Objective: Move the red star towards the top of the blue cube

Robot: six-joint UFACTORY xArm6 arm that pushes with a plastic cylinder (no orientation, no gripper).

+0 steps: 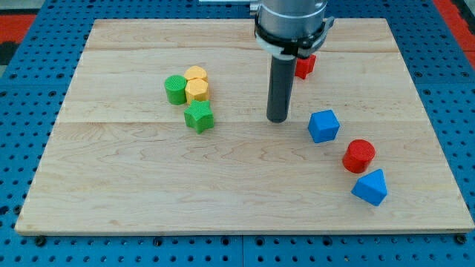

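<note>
Sweeping across the wooden board (111, 193) from the view's left, we first meet a tight cluster in the upper-left-centre: a green cylinder (175, 89), touching two yellow blocks, one (196, 74) just behind the other (197, 90), which look roughly hexagonal, and a green star-like block (199, 116) just below them. Further toward the middle stands our dark rod, and my tip (277, 119) rests on bare wood, well apart from the green cluster and near, but not touching, the blue cube (323, 125) to its right. We carry no claw at all, so there is nothing released, clenched or grasping; the rod only pushes. The red star (305, 66), the thing we are asked to move, sits in the upper centre-right of the frame, partly hidden behind the arm's housing, so its shape can barely be made out. It lies above the blue cube and a little to its left, near it but with clear wood between. Continuing right and downward we find a red cylinder (359, 155) and, below it, a blue wedge-like block (370, 187) in the lower right. We judge the task largely in hand: the star already stands on the cube's top side, and what may remain is a small nudge rightward and downward to bring it closer above the cube.
</note>
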